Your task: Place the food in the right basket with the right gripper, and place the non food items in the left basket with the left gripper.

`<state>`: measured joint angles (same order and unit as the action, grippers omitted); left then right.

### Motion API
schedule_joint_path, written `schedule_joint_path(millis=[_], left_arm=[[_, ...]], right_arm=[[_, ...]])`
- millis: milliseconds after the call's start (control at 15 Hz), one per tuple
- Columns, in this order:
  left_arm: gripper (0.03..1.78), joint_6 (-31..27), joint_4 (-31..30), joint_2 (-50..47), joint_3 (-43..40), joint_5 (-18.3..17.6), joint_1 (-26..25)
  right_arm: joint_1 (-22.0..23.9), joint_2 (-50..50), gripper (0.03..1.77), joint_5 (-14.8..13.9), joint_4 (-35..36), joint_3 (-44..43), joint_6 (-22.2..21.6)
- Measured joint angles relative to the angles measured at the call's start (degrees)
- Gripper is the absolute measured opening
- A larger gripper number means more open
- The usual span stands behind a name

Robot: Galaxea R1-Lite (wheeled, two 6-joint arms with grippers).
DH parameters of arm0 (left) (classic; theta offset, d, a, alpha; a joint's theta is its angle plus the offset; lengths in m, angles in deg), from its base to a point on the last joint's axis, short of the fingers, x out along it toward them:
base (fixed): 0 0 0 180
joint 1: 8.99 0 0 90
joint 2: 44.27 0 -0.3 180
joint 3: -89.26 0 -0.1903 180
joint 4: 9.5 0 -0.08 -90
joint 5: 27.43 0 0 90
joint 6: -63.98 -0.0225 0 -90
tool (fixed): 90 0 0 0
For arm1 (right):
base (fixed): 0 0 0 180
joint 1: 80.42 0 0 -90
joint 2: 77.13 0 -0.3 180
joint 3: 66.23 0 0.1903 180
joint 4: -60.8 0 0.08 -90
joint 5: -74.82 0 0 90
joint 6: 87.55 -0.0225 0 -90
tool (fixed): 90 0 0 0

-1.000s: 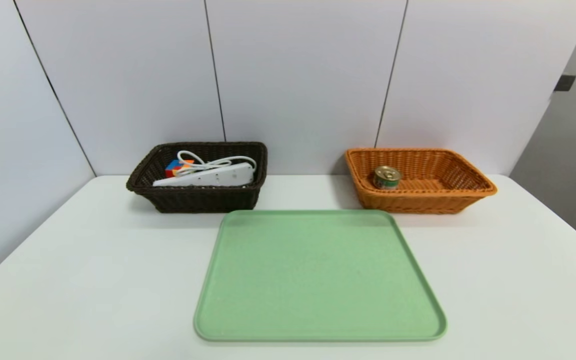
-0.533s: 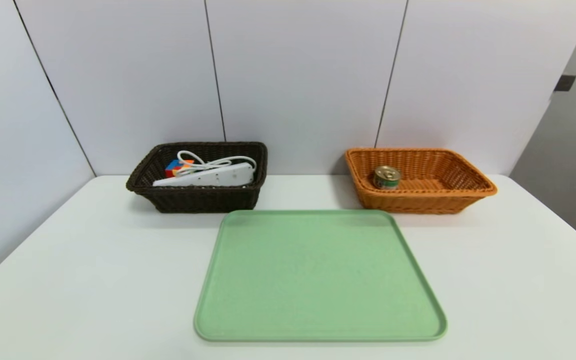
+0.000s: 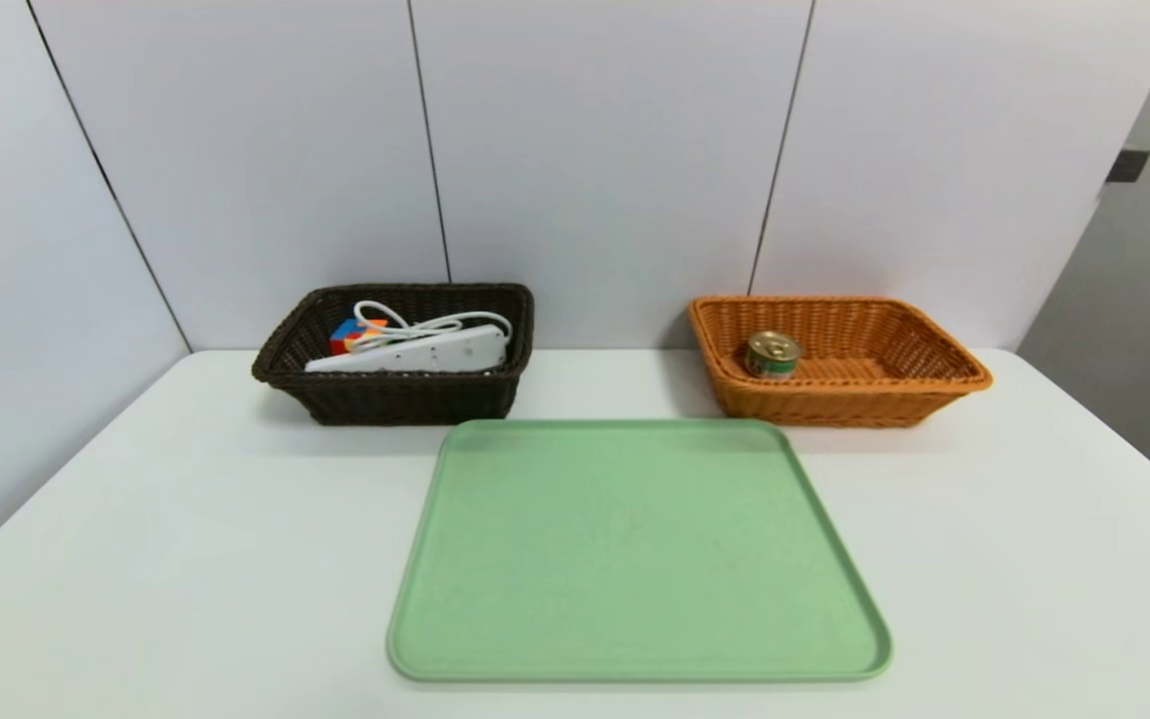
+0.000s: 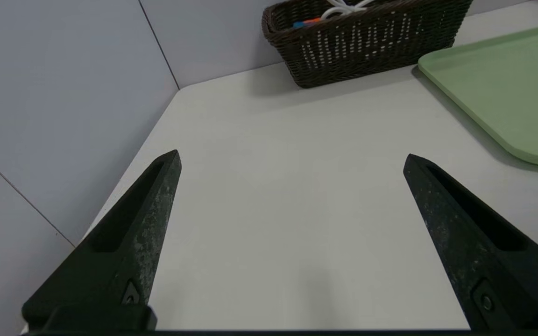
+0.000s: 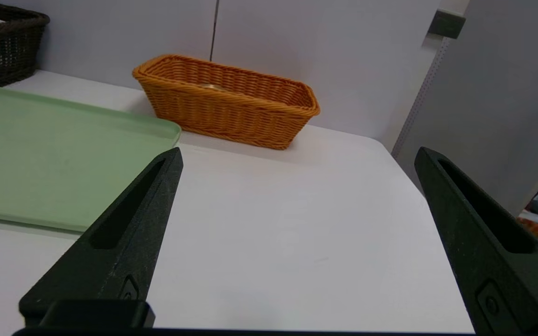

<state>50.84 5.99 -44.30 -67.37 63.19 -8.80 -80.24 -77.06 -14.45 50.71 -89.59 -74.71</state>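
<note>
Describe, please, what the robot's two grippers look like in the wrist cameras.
Both look alike. The left gripper has two matte black fingers tapering to points, each with a long recessed slot and a small triangular mark near its base, the surface scuffed with pale specks. The right gripper has the same black pointed fingers.

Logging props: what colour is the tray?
Pale green; the tray shows best in the head view.

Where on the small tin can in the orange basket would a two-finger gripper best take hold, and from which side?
Grip the tin can across its round side wall, coming from above. It stands upright, lid up, near a corner of the orange basket, whose flared walls would probably block a sideways approach.
</note>
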Motion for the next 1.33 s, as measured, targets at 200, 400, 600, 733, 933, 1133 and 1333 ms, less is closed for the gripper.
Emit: schedule_joint_path(millis=[200,400,600,733,933,1133,1333], left_arm=[[1.69,0.7,2.8,0.0,0.0,-2.1,0.0],[1.69,1.9,5.6,0.0,0.0,-3.4,0.0],[1.69,5.0,5.6,0.0,0.0,-3.3,0.0],[1.69,7.6,5.7,0.0,0.0,-2.9,0.0],[1.69,9.0,5.7,0.0,0.0,-2.6,0.0],[1.69,9.5,5.7,0.0,0.0,-2.1,0.0],[1.69,9.5,5.7,0.0,0.0,-2.0,0.0]], right_arm=[[0.0,0.0,1.71,-0.3,-4.6,0.0,-0.3],[0.0,0.0,1.71,0.5,-10.9,0.0,-1.7],[0.0,0.0,1.71,1.3,-13.5,0.0,-4.5],[0.0,0.0,1.71,1.3,-13.6,-0.1,-7.1],[0.0,0.0,1.71,-0.4,-13.1,-0.1,-11.8],[0.0,0.0,1.71,-1.2,-13.1,0.0,-12.8],[0.0,0.0,1.71,-1.3,-13.1,0.0,-12.9]])
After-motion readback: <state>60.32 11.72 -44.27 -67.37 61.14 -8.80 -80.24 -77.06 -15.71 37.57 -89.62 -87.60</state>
